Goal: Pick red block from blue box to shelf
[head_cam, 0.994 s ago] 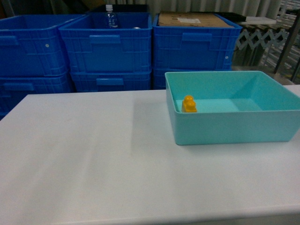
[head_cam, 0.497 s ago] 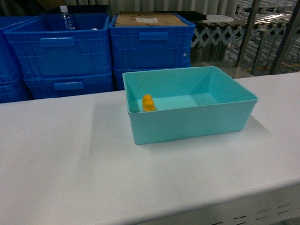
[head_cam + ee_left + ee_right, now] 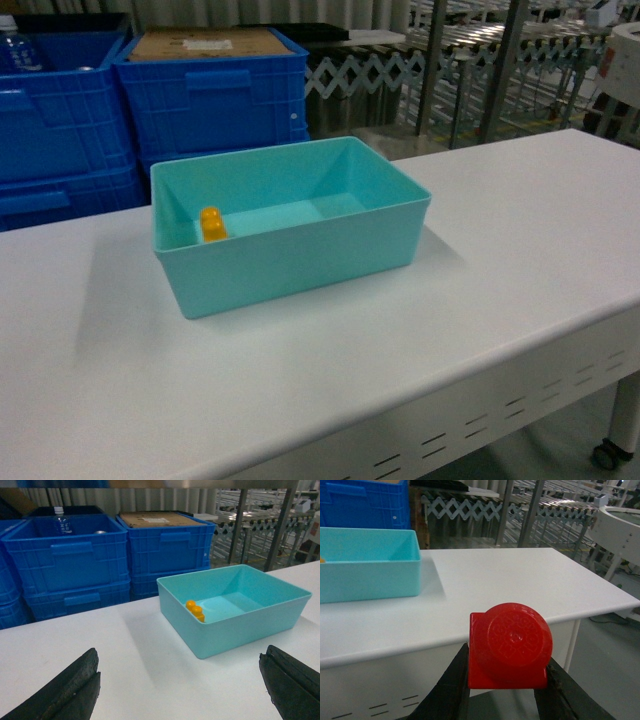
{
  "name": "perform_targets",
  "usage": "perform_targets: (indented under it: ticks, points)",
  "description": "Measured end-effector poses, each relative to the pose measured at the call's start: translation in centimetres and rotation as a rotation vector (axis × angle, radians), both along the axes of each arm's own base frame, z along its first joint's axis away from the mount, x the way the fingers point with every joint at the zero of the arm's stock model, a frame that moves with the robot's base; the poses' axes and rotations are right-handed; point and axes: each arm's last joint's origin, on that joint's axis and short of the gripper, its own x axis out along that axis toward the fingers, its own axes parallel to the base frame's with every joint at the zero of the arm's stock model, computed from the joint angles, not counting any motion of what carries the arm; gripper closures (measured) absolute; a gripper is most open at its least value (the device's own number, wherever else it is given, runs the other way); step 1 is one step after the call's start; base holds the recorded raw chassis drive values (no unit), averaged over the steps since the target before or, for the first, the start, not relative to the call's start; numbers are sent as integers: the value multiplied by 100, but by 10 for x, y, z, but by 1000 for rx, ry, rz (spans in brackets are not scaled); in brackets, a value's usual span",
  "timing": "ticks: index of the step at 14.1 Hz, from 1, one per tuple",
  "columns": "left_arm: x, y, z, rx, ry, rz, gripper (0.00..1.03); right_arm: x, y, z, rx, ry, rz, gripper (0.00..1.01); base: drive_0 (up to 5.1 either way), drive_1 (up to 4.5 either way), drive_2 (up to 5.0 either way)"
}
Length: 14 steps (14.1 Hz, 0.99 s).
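The red block (image 3: 510,647), a small bright red plastic toy brick with a round stud facing the camera, sits at the lower centre of the right wrist view, clamped between the two dark fingers of the right gripper (image 3: 506,685), whose jaws press on its left and right sides. It is held off the white table (image 3: 510,587), in front of the table's near edge, and well apart from the blue box (image 3: 367,570), a shallow pale turquoise plastic tray at the left of that view.

In the head view the tray (image 3: 290,265) rests on the table top (image 3: 500,260) left of centre, and a small yellow two-stud brick (image 3: 212,224) lies inside it against the left wall. Neither gripper shows in this view.

In the left wrist view the left gripper (image 3: 180,690) has its two black fingers (image 3: 65,692) spread wide at the lower corners of the frame, with nothing between them, above the table surface (image 3: 145,675). The tray (image 3: 240,625) stands at the right of centre, the yellow brick (image 3: 195,611) inside near its left wall.

Dark blue ribbed plastic crates (image 3: 75,565) are stacked behind the table at the upper left; a clear bottle (image 3: 61,520) stands in one, and brown cardboard (image 3: 155,519) covers another. A roller conveyor, a frame of shiny grey steel uprights and beams, fills the upper right of the head view.
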Motion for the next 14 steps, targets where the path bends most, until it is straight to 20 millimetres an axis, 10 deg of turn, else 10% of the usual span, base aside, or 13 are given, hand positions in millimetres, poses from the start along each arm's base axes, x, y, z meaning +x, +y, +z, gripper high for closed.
perform_targets:
  ticks: [14]
  points:
    - [0,0,0,0,0,0,5,0,0,0,0,0,0,72,-32,-377,312]
